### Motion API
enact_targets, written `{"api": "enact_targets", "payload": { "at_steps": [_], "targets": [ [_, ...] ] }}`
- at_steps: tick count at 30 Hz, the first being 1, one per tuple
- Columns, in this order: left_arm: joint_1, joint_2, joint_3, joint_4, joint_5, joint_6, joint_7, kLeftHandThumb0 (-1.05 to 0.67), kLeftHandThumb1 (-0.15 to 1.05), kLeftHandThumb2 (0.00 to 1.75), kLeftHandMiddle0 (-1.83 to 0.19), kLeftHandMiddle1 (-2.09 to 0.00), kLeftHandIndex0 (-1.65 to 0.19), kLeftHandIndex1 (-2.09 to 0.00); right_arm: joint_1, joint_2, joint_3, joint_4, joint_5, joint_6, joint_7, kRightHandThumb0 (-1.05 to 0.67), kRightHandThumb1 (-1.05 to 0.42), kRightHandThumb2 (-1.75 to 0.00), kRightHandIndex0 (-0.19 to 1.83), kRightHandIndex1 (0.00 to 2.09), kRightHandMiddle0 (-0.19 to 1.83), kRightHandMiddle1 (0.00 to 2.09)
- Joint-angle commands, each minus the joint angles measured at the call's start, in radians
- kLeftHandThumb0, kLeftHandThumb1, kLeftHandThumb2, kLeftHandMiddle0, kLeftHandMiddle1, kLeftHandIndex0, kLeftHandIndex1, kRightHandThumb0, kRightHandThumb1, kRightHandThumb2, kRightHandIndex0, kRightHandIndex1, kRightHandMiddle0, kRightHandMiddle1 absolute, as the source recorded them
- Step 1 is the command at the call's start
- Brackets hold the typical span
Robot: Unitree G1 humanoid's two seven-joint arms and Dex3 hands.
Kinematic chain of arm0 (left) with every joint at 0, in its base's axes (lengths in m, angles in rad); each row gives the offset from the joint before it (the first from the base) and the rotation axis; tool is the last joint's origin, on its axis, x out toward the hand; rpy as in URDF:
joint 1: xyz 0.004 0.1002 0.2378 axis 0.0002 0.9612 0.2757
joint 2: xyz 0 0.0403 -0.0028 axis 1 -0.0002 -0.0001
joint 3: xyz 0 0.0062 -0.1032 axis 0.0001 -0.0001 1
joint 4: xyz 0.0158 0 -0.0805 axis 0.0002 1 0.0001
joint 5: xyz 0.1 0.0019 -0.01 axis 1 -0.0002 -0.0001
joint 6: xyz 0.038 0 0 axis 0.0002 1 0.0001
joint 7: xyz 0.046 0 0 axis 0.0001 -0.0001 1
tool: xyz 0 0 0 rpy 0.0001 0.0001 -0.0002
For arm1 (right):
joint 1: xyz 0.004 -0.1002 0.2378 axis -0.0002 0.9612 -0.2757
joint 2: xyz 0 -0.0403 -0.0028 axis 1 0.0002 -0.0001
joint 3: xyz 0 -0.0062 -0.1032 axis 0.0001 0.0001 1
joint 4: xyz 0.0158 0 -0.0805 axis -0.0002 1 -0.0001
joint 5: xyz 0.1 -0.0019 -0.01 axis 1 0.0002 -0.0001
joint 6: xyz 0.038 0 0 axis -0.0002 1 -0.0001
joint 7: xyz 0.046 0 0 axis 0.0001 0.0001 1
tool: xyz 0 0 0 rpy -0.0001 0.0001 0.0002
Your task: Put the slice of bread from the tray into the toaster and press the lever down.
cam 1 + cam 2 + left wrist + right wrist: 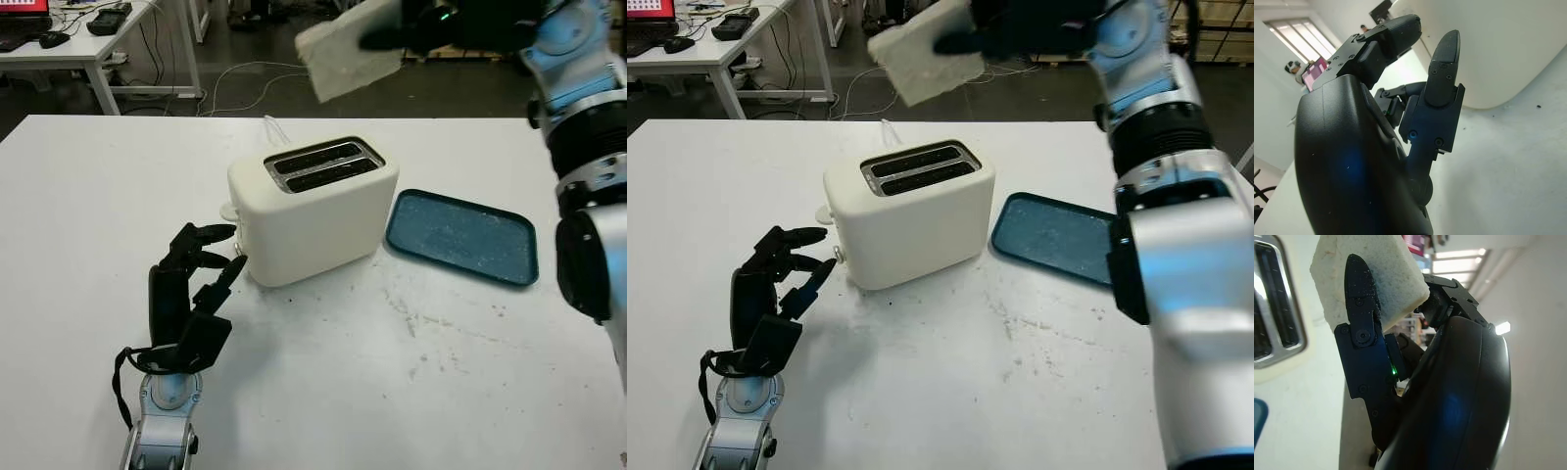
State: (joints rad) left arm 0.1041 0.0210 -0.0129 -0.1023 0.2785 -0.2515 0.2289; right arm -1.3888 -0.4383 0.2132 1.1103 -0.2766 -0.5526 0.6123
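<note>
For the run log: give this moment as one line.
right hand: holds bread above toaster | left hand: open, beside toaster | tray: empty

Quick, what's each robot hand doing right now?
Left robot hand: open, holding nothing, beside the toaster.
Right robot hand: closed on the bread slice, raised above the toaster.
</note>
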Motion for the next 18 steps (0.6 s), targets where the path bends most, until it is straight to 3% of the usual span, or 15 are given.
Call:
{"api": "enact_targets", "payload": {
  "at_steps": [1,6,18],
  "targets": [
    [-0.002,-0.003,-0.003,-0.002,0.003,-0.005,0.005,-0.37,0.92,0.19,-0.50,-1.39,-0.52,-0.86,-0.017,0.015,0.030,0.018,-0.035,0.012,0.009,-0.56,-0.92,-0.33,1.16,1.75,0.96,1.75],
    [-0.005,-0.001,-0.001,0.007,0.002,-0.015,0.007,-0.36,0.92,0.17,-0.50,-1.38,-0.52,-0.87,-0.021,0.032,0.086,0.019,-0.105,0.054,0.004,-0.61,-0.92,-0.33,1.17,1.75,0.99,1.75],
    [-0.004,-0.006,-0.001,0.003,-0.010,-0.004,0.000,-0.37,0.92,0.17,-0.51,-1.40,-0.52,-0.88,-0.001,0.028,0.128,0.011,-0.135,0.071,0.038,-0.54,-0.92,-0.29,1.10,1.75,0.91,1.75]
  ]
}}
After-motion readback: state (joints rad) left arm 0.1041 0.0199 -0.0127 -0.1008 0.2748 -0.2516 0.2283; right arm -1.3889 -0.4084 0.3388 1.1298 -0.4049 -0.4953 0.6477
